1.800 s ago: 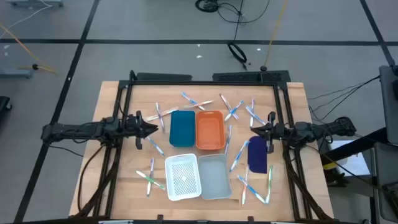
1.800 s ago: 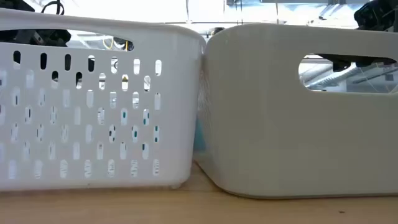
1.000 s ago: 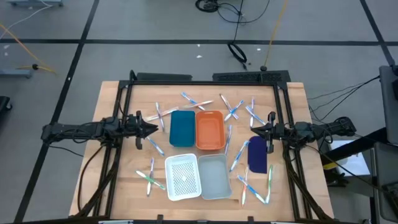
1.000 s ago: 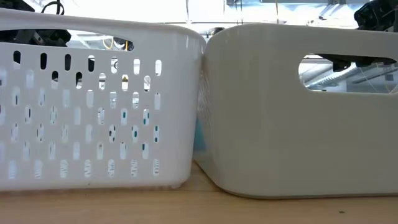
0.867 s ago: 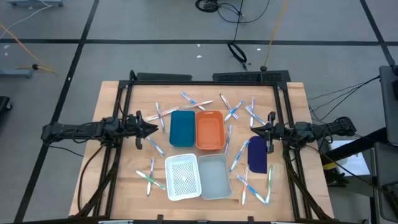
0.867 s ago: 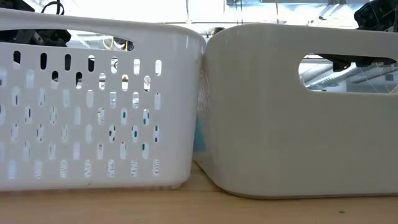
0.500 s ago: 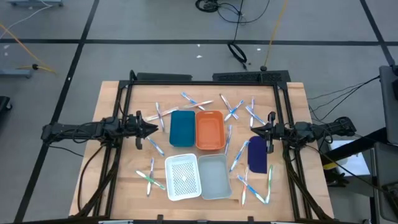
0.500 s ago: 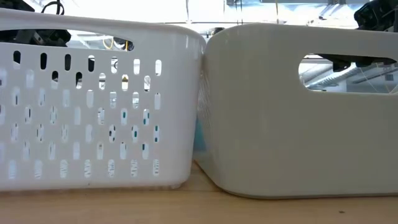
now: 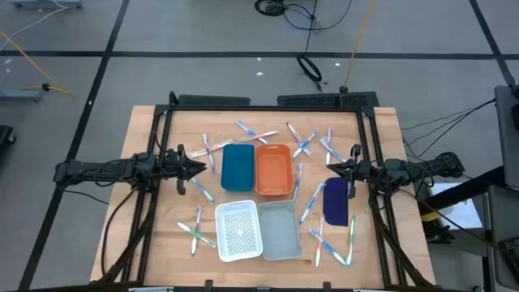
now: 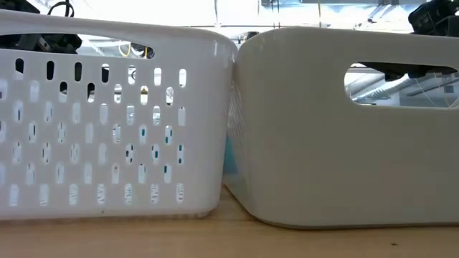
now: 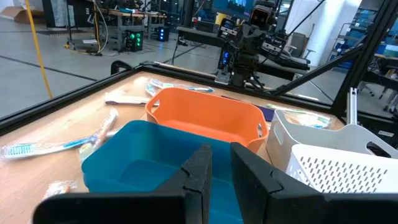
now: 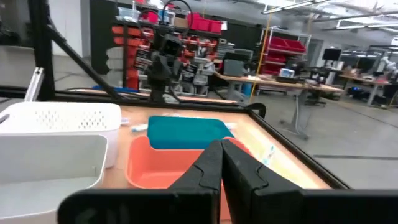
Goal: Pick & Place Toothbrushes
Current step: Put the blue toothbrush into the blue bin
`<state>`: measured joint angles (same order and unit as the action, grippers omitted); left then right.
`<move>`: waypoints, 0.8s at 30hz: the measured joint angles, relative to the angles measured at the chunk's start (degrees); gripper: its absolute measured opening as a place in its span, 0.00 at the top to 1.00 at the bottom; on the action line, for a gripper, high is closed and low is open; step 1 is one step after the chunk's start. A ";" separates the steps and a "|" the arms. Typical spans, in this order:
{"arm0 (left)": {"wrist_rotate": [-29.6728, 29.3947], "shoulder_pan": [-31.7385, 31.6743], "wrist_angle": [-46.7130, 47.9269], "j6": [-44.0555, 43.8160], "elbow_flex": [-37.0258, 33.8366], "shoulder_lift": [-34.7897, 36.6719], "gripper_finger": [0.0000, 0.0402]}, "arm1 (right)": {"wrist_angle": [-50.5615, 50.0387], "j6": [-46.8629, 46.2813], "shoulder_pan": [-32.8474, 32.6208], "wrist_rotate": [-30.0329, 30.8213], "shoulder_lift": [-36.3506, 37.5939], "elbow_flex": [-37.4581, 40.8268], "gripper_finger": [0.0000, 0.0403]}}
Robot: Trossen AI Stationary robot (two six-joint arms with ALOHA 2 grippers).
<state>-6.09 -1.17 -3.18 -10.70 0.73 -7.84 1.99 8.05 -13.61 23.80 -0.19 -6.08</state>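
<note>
Wooden worktop (image 9: 146, 138) strewn with toothbrushes (image 9: 258, 134); grey tiled floor (image 9: 203, 73) with cables; left end effector (image 9: 199, 168) seemingly near-closed, empty; right end effector (image 9: 330, 169) clenched, empty.

Wooden worktop (image 9: 146, 130) with a black frame along its edges. Four bins sit in a cluster mid-worktop: teal bin (image 9: 238, 167) and orange bin (image 9: 274, 169) side by side at the back, touching; white perforated basket (image 9: 238, 231) and plain grey-white bin (image 9: 280, 230) side by side at the front. Dark blue flat oblong piece (image 9: 336, 201) lies right of the bins. Toothbrushes (image 9: 197, 230) lie scattered on the bare wood all around the cluster: behind it, along both sides, and near the front corners.
</note>
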 joint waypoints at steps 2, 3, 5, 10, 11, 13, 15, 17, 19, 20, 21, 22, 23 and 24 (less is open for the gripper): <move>0.01 0.01 0.00 -0.01 0.00 -0.01 0.86 | 0.32 0.07 0.00 -0.02 -0.01 0.00 1.00; 0.00 0.01 0.00 0.00 0.00 -0.02 0.86 | 0.41 0.02 0.00 -0.02 0.00 -0.01 1.00; 0.02 0.02 0.00 0.00 0.00 0.00 0.86 | 0.89 -1.66 0.00 -0.03 -0.02 0.00 1.00; 0.00 0.01 0.00 -0.02 0.00 -0.01 0.86 | 7.21 -12.90 0.03 0.98 -0.02 0.01 1.00; 0.00 0.01 -0.01 0.02 0.00 0.00 0.86 | 9.37 -15.20 0.04 2.53 -0.02 0.01 1.00; -0.12 0.02 -0.05 1.16 0.00 -0.02 0.86 | 13.51 -18.57 0.04 6.64 -0.05 -0.01 1.00; -1.09 0.02 -0.65 2.66 0.00 -0.02 0.86 | 18.62 -18.68 0.04 10.33 -0.07 -0.01 1.00; -2.84 0.02 -1.63 2.76 0.00 -0.01 0.86 | 23.76 -14.88 0.04 12.21 -0.28 -0.01 1.00; -5.67 0.02 -2.86 2.93 0.00 -0.02 0.86 | 28.90 -9.51 0.04 12.00 -0.63 -0.01 1.00; -7.49 0.02 -3.65 3.07 0.00 -0.02 0.86 | 31.64 -7.26 0.04 11.56 -0.79 -0.01 1.00; -9.54 0.02 -4.63 3.08 0.00 -0.01 0.86 | 34.01 -5.34 0.04 10.59 -0.86 -0.01 1.00; -11.25 0.02 -5.74 2.81 0.00 -0.02 0.86 | 35.99 -3.97 0.04 9.62 -1.05 -0.01 1.00; -12.34 0.01 -6.84 2.69 0.00 -0.02 0.86 | 36.98 -3.13 0.04 8.72 -1.29 -0.13 1.00; -13.15 0.00 -8.04 2.94 0.00 -0.02 0.86 | 36.78 -2.67 0.04 7.99 -1.57 -0.57 1.00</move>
<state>-19.24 -1.17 -11.22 -7.77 0.73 -7.86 38.77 5.38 -13.56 31.79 -1.75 -6.65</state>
